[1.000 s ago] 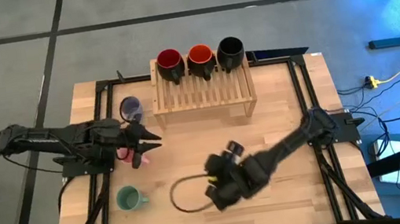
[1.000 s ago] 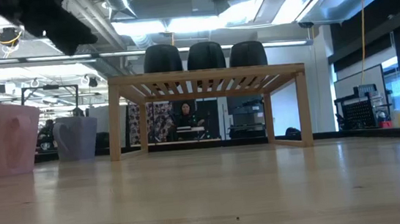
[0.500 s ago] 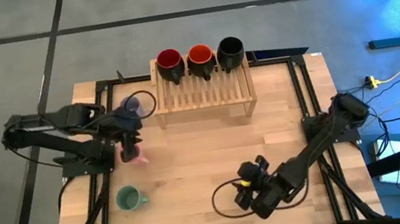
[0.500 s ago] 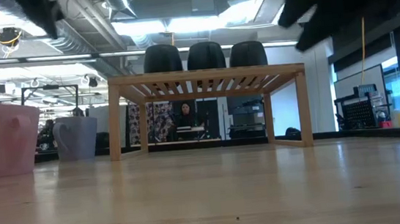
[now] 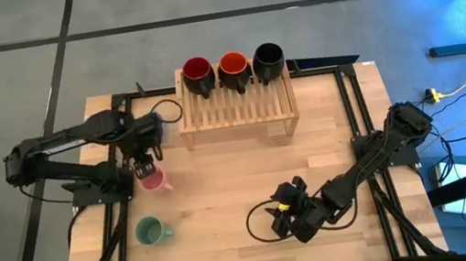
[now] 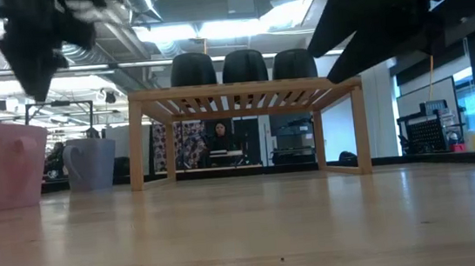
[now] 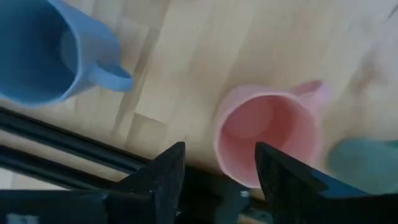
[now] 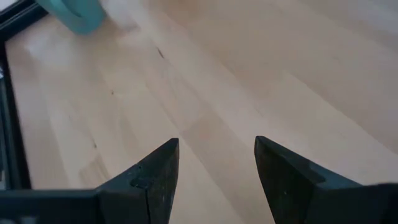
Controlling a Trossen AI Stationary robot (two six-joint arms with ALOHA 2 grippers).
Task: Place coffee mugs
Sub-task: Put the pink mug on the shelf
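Mugs: three on rack (image 5: 236, 102); pink (image 5: 153, 179), green (image 5: 149, 231), lavender (image 7: 37, 50) loose.

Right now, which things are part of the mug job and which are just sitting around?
Part of the job:
pink mug
lavender mug
green mug
two red-inside mugs
black mug
wooden rack
left pincer

Just around:
black cable loop

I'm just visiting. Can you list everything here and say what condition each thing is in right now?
Two red-inside mugs: upright on the rack.
Black mug: upright on the rack.
Wooden rack: holds three mugs.
Pink mug: upright, empty, on the table.
Lavender mug: upright, empty.
Green mug: upright, on the table.
Left gripper: open, above pink mug.
Right gripper: open, empty.
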